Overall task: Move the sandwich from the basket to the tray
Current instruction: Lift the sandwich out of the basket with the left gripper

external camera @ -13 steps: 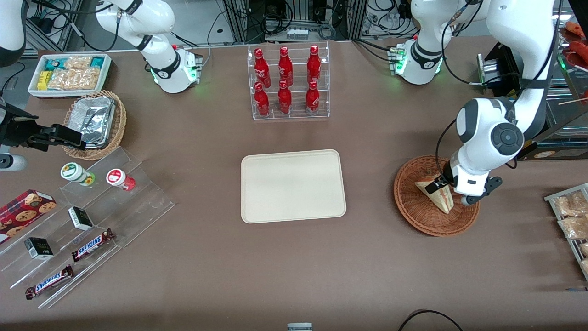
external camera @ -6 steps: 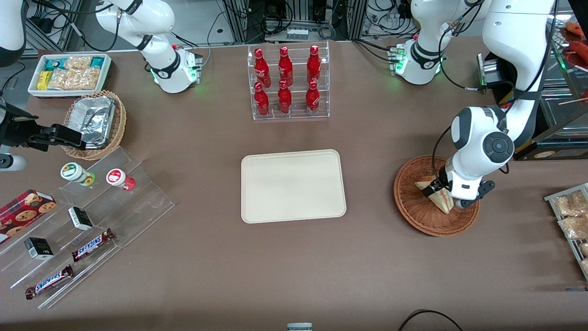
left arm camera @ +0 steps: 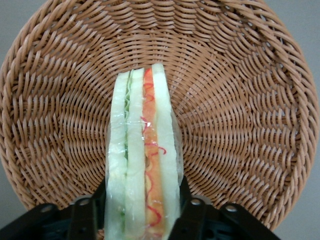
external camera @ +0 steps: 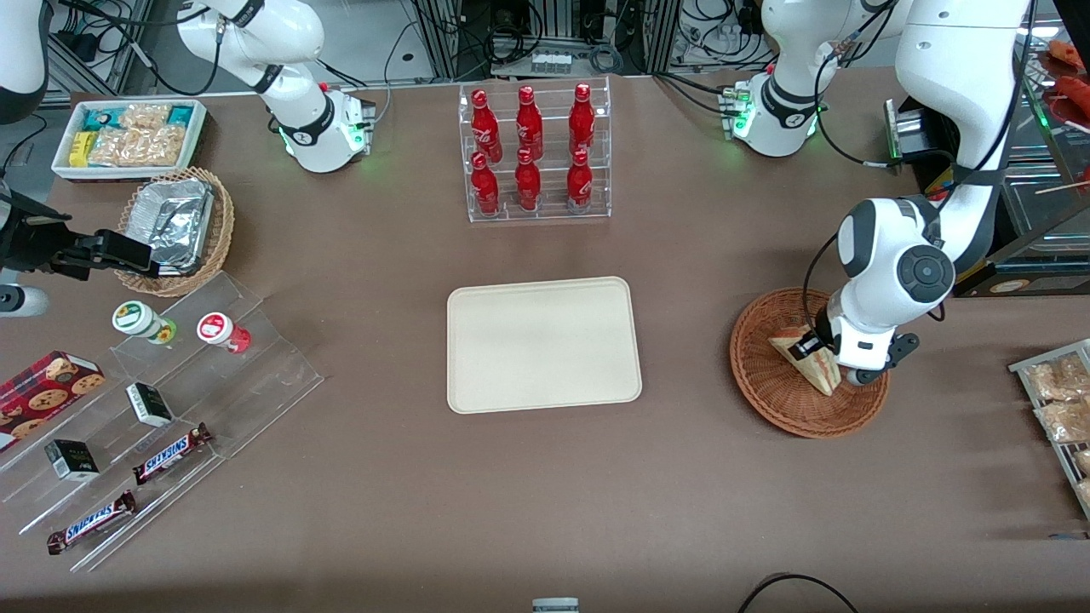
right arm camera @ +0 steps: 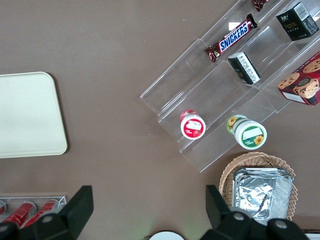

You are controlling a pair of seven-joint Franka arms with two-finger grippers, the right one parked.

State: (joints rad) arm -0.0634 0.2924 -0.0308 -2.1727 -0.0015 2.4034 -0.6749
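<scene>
The sandwich (external camera: 805, 364) is a white bread wedge with red-orange and green filling. It stands on edge in the round reddish-brown wicker basket (external camera: 771, 404) toward the working arm's end of the table. My left gripper (external camera: 816, 362) is down in the basket, shut on the sandwich with a finger against each bread face. In the left wrist view the sandwich (left arm camera: 142, 160) sits between the black fingers (left arm camera: 192, 212) of the gripper (left arm camera: 142, 212), with the basket (left arm camera: 240, 100) weave beneath. The cream tray (external camera: 542, 343) lies bare at the table's middle.
A clear rack of red bottles (external camera: 532, 153) stands farther from the front camera than the tray. A wire rack of snack bags (external camera: 1060, 409) lies beside the basket at the table's edge. A clear stepped display with candy bars (external camera: 162, 409) lies toward the parked arm's end.
The left arm's wrist has come down a little over the basket. The sandwich has stayed at about the same spot between the fingers.
</scene>
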